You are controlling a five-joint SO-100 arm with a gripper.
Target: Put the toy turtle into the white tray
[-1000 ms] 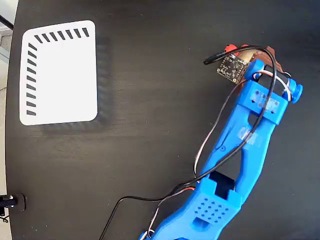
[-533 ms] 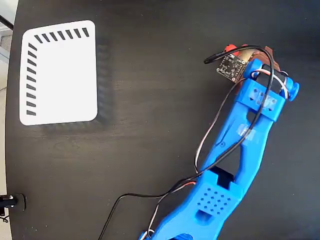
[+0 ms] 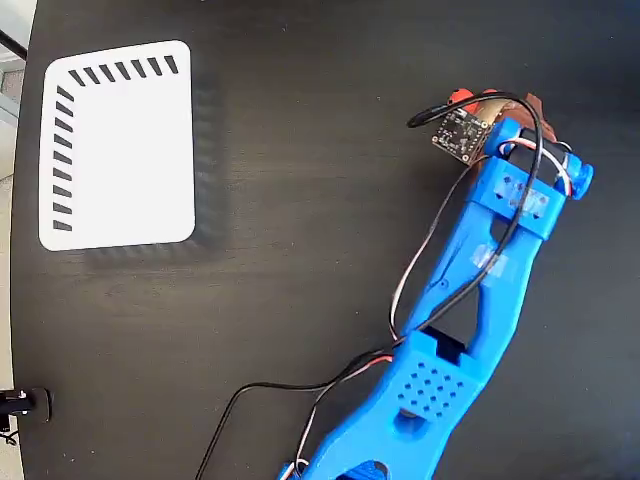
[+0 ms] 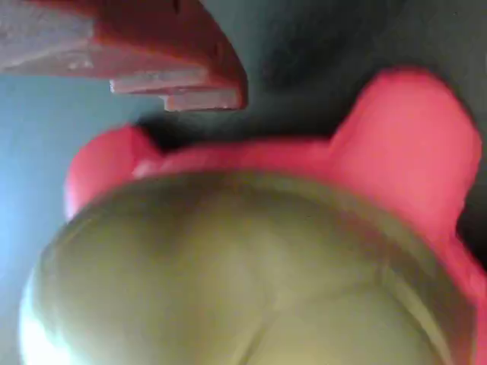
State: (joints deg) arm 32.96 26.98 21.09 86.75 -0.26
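One blue arm (image 3: 470, 300) reaches up-right in fixed view, gripper (image 3: 492, 103) over the toy turtle (image 3: 462, 97) (mostly hidden, red bit showing). Wrist view: turtle shell fills frame, one red finger (image 4: 152, 53) just beyond it; can't tell if jaws closed. White tray (image 3: 118, 145) sits far left, well apart.

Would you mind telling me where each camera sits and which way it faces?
Fixed view: overhead, looking straight down on the black table; shows the tray upper left and the blue arm from the lower edge.
Wrist view: on the gripper, looking close at the turtle; one red finger shows.
Shared: the turtle, mostly hidden under the arm from overhead.
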